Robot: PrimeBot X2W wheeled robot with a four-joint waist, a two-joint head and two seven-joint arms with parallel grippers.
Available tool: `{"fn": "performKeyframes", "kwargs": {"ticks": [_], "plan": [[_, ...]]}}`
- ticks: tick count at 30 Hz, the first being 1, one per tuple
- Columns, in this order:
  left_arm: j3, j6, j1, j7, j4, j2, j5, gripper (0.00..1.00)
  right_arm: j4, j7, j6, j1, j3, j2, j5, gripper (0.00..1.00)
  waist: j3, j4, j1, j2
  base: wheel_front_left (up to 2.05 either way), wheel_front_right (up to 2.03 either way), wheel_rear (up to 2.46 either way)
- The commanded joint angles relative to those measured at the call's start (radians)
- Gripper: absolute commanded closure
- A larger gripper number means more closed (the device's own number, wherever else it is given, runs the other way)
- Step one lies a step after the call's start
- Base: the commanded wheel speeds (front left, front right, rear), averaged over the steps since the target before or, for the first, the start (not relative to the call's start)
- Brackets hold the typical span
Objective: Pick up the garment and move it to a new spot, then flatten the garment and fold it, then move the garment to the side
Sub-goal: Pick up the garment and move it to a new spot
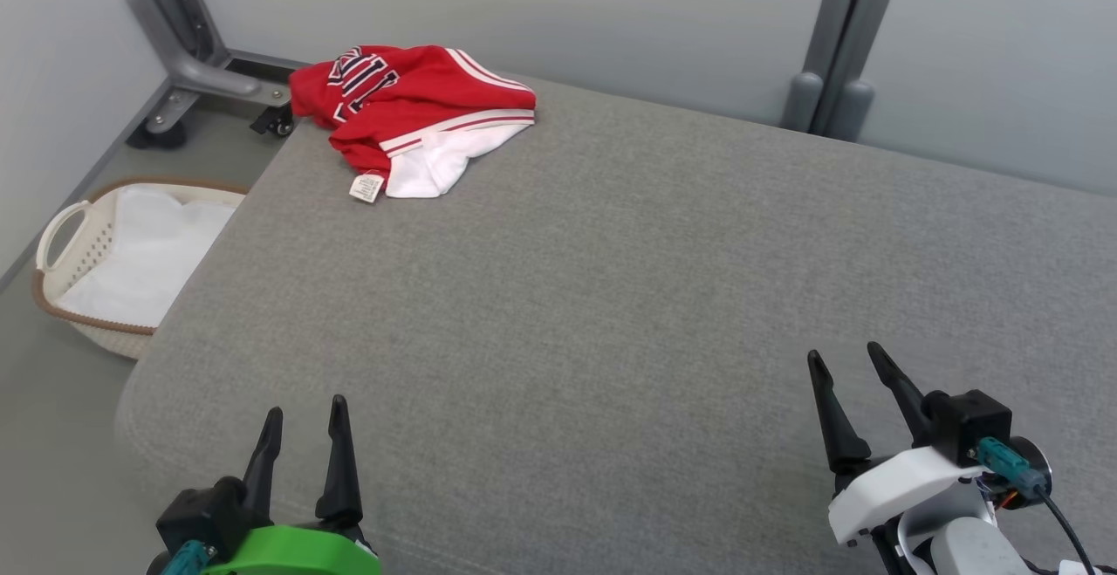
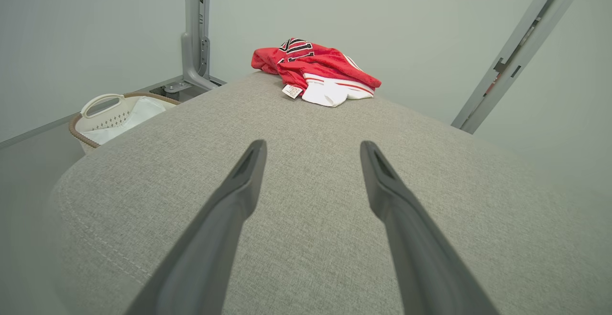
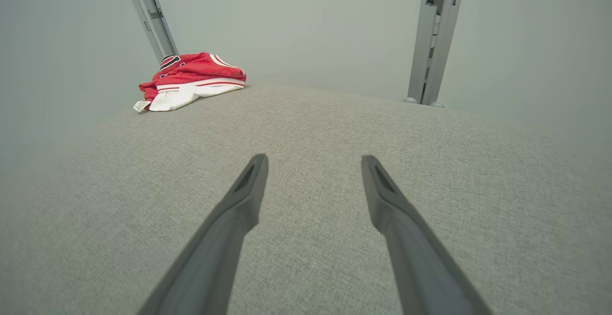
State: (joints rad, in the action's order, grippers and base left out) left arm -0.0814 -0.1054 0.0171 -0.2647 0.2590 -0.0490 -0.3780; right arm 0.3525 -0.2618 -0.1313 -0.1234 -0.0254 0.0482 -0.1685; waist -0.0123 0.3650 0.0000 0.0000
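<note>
garment (image 1: 410, 117), red with white trim, lies crumpled at the upper left of the frame on the grey cushion (image 1: 628, 296). left gripper (image 1: 305, 422) at lower left and right gripper (image 1: 845, 364) at lower right both stand spread and empty, well apart from it.

Crumpled red-white garment (image 1: 410, 117), far-left corner

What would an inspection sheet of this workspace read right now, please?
Surface: grey fabric cushion, rounded near corner.
Job's things: red and white garment, crumpled at the far left corner, label showing.
Clutter: laundry basket holding white cloth, on the floor left of the cushion.
Grippers: left gripper and right gripper both open, over the near edge, holding nothing.
Cables: black cable running from a teal plug by the right gripper.
Surroundings: grey frame posts, pale walls.
</note>
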Motion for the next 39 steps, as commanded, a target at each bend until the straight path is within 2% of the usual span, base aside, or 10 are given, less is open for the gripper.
{"fn": "performKeyframes", "kwargs": {"ticks": [1, 7, 17, 21, 28, 30, 39], "plan": [[0.002, -0.001, 0.016, 0.001, -0.005, -0.003, -0.008, 0.0, -0.001, -0.005, 0.001, -0.006, -0.004, 0.004, -0.008, 0.0, -0.006, 0.038, 0.0, 0.0, 0.0, 0.0, 0.0], [0.005, 0.004, 0.016, 0.001, -0.011, -0.003, -0.014, 0.0, -0.005, -0.005, 0.001, -0.012, -0.011, 0.005, -0.001, 0.0, -0.014, 0.042, 0.0, 0.0, 0.0, 0.0, 0.0], [0.046, 0.012, -0.047, 0.001, -0.059, -0.007, 0.0, 0.0, -0.022, -0.005, 0.001, -0.046, -0.005, 0.004, 0.045, 0.0, -0.067, -0.001, 0.0, 0.0, 0.0, 0.0, 0.0], [0.088, 0.009, -0.132, 0.001, -0.079, -0.063, 0.026, 0.0, -0.032, -0.005, 0.001, -0.078, -0.006, 0.004, 0.07, 0.0, -0.108, -0.036, 0.0, 0.0, 0.0, 0.0, 0.0], [0.138, -0.005, -0.399, 0.038, -0.089, -0.206, 0.02, 0.0, -0.04, -0.005, 0.001, -0.138, -0.011, 0.004, 0.116, 0.0, -0.204, -0.111, 0.0, 0.0, 0.0, 0.0, 0.0], [0.136, -0.01, -0.494, 0.067, -0.064, -0.248, 0.01, 0.0, -0.04, -0.004, 0.001, -0.155, -0.016, 0.004, 0.134, 0.0, -0.238, -0.136, 0.0, 0.0, 0.0, 0.0, 0.0], [0.132, -0.021, -0.796, 0.181, 0.164, -0.348, -0.052, 0.0, -0.078, 0.02, 0.001, -0.235, -0.053, 0.004, 0.194, 0.0, -0.395, -0.243, 0.0, 0.0, 0.0, 0.0, 0.0]]}}
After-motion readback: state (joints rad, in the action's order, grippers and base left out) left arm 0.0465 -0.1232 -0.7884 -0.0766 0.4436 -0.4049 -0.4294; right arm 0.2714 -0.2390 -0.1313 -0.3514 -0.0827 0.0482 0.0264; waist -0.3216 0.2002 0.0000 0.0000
